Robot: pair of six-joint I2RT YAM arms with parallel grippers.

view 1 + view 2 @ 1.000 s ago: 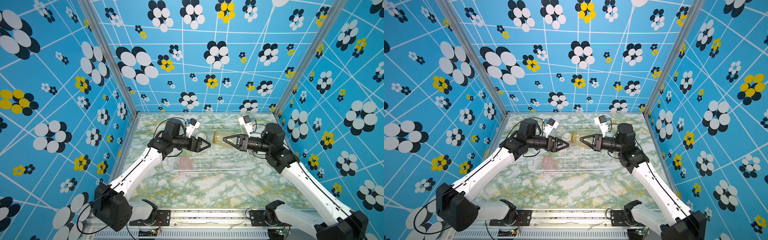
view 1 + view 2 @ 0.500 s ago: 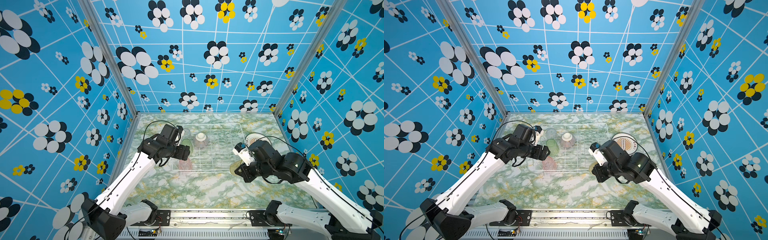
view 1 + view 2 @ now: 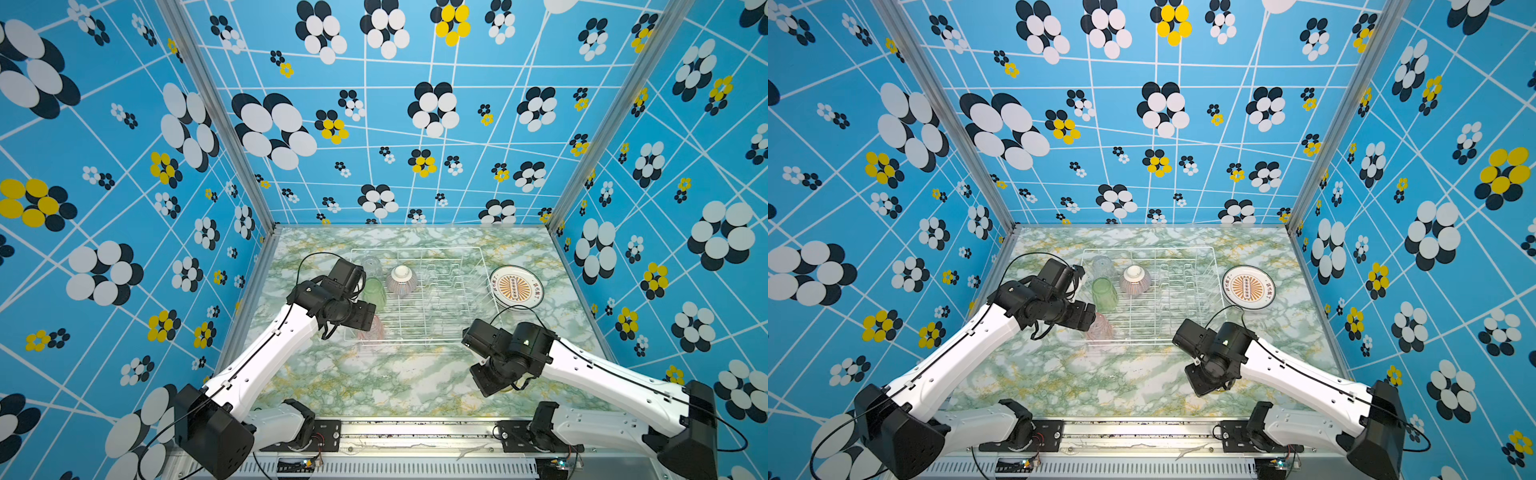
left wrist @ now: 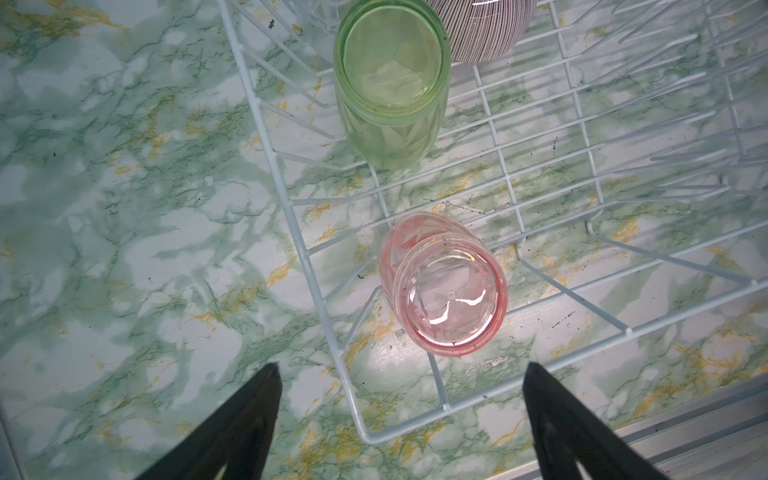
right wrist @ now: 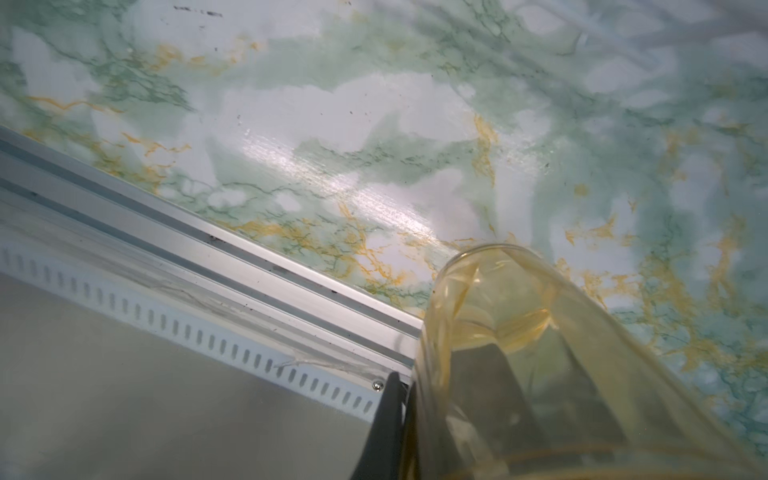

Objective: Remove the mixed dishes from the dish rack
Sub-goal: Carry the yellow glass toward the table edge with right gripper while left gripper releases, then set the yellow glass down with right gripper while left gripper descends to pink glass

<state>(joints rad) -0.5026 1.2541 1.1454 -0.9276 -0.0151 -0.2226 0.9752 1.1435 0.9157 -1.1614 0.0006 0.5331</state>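
My right pincer (image 5: 436, 386) is clamped on the amber tumbler's (image 5: 540, 332) wall, tilted over the worktop (image 5: 374, 124) near its front rail. Released like this, it may topple and roll off. My left pincer (image 4: 401, 368) hangs wide apart above the pink tumbler (image 4: 444, 291) in the dish rack's (image 3: 440, 307) corner, where a finger could snag wire. The rack holds 3 tumblers and 1 bowl (image 3: 401, 280); a printed plate (image 3: 515, 286) lies just outside.

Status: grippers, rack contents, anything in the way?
Left gripper open above pink tumbler in dish rack. Right gripper shut on amber tumbler. Green tumbler, clear tumbler, bowl also racked. Nothing blocking.
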